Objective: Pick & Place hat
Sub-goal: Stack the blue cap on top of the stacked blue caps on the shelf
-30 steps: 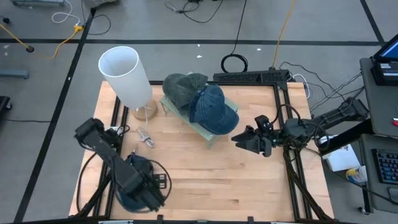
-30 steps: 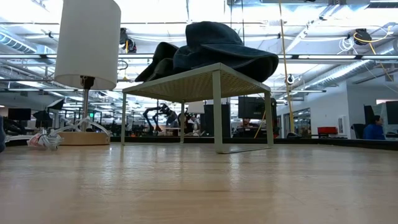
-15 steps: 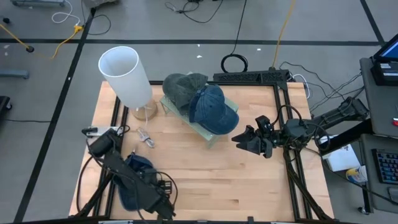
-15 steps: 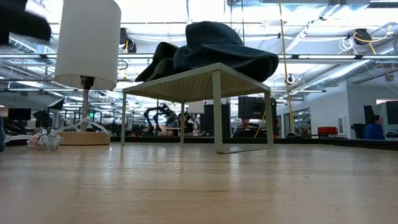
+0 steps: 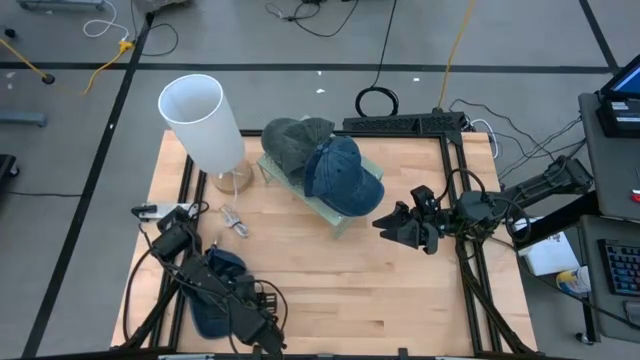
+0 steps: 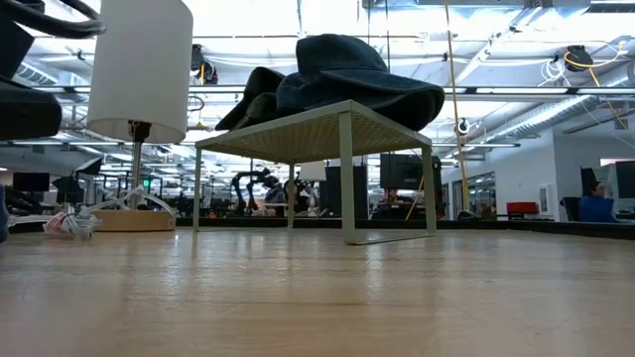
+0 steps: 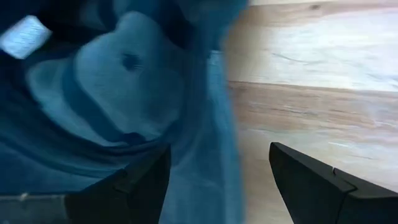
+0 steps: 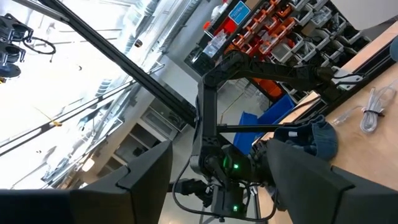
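A blue hat lies on the wood near the table's front left corner, half hidden under my left arm. My left gripper hangs open just over it, pointing steeply down. One finger is over the hat and the other over bare wood, with the brim's edge between them. Another blue hat and a dark green hat rest on a pale rack at the table's middle. My right gripper waits open and raised, to the right of the rack. My left gripper stands over the edge of the blue hat's brim, coming from above at a steep slant. Whether a finger touches the cloth, I cannot tell. The hat lies flat on the table.
A tall white lamp stands at the far left. A small white cord bundle and a white plug lie beyond the hat. Bare wood stretches along the front, right of the hat.
My left gripper has come down toward the blue hat on the table and tipped more steeply downward. The hat has stayed where it was.
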Tool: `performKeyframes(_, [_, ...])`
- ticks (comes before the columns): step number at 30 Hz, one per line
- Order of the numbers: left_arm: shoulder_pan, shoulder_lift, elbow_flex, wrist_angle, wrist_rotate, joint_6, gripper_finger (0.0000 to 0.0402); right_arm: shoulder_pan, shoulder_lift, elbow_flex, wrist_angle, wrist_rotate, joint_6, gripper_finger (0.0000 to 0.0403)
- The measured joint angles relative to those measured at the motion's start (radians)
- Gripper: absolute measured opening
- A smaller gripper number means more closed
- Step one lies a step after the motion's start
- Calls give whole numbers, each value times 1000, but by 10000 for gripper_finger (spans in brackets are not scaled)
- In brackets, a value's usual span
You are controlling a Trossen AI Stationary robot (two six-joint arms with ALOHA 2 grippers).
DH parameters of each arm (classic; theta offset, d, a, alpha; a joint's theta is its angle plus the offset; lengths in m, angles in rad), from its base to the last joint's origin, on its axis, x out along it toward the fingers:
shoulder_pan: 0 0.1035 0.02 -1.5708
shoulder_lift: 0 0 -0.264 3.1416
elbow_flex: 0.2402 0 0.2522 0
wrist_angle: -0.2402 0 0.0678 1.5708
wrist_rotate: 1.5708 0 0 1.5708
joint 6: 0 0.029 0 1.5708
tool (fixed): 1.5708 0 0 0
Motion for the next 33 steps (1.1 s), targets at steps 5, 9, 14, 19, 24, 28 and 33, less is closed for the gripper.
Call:
performKeyframes(5, [-1, 0, 0, -21, 16, 6, 220, 0, 0, 0, 0, 0, -24, 242])
performKeyframes(9, [-3, -1, 1, -17, 16, 9, 150, 0, 0, 0, 0, 0, -28, 216])
performKeyframes(14, [-15, -34, 2, -18, 2, 40, 67, 0, 0, 0, 0, -1, -51, 179])
performKeyframes(19, [-30, -112, 2, -23, -67, 48, 12, 0, 0, 0, 16, -8, -48, 147])
performKeyframes(24, [-27, -231, 2, -20, -97, 154, 20, 0, 0, 0, 120, -92, -30, 146])
performKeyframes(28, [-30, -348, 2, -2, -190, 249, 10, 0, -1, 0, 244, -135, 29, 189])
performKeyframes(33, [-35, -512, 2, 70, -353, 433, 12, 16, -1, 0, 365, -135, 105, 269])
